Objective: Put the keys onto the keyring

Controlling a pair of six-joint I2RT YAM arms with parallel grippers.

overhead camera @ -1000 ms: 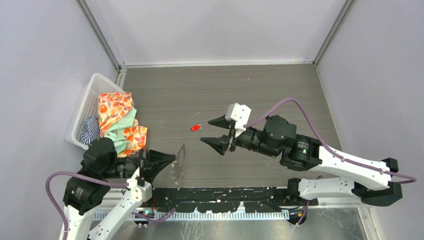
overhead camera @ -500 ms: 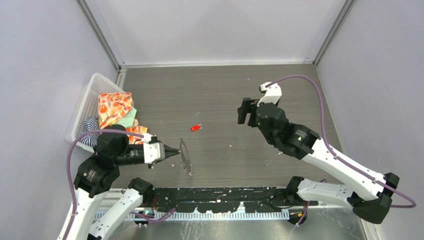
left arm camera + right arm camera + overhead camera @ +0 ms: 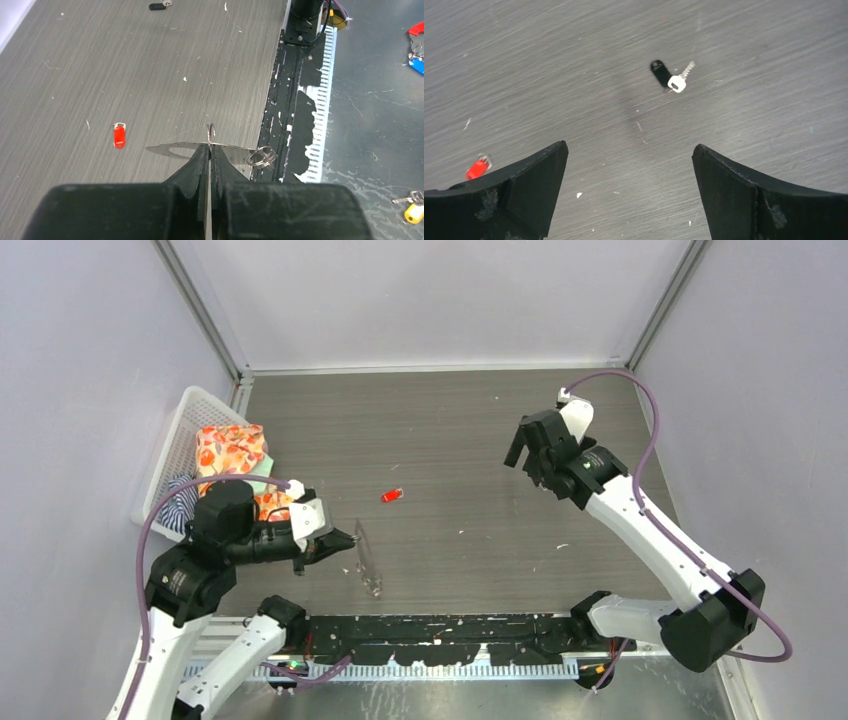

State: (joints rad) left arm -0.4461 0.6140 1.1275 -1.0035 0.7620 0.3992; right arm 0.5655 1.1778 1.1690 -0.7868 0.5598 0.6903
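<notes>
The red-headed key [image 3: 391, 495] lies flat on the dark wood table; it also shows in the left wrist view [image 3: 119, 135] and at the left edge of the right wrist view [image 3: 476, 169]. My left gripper [image 3: 345, 540] is shut on the keyring [image 3: 367, 562], a thin silver loop held edge-on well above the table, near and left of the red key. In the left wrist view the keyring [image 3: 175, 148] spans sideways across the shut tips [image 3: 210, 146], with small rings hanging at its right end. My right gripper [image 3: 525, 452] is open and empty, high at the right [image 3: 629, 146].
A white basket [image 3: 195, 395] holding patterned cloths [image 3: 230, 450] stands at the left edge. A black tag with a white-headed key [image 3: 669, 77] lies under the right gripper. A black rail [image 3: 450, 625] runs along the near edge. Coloured key tags [image 3: 416, 65] lie beyond it.
My right arm has swung down and back to the right, away from the red key. My left gripper has turned and moved forward with the keyring. The red key has not moved.
</notes>
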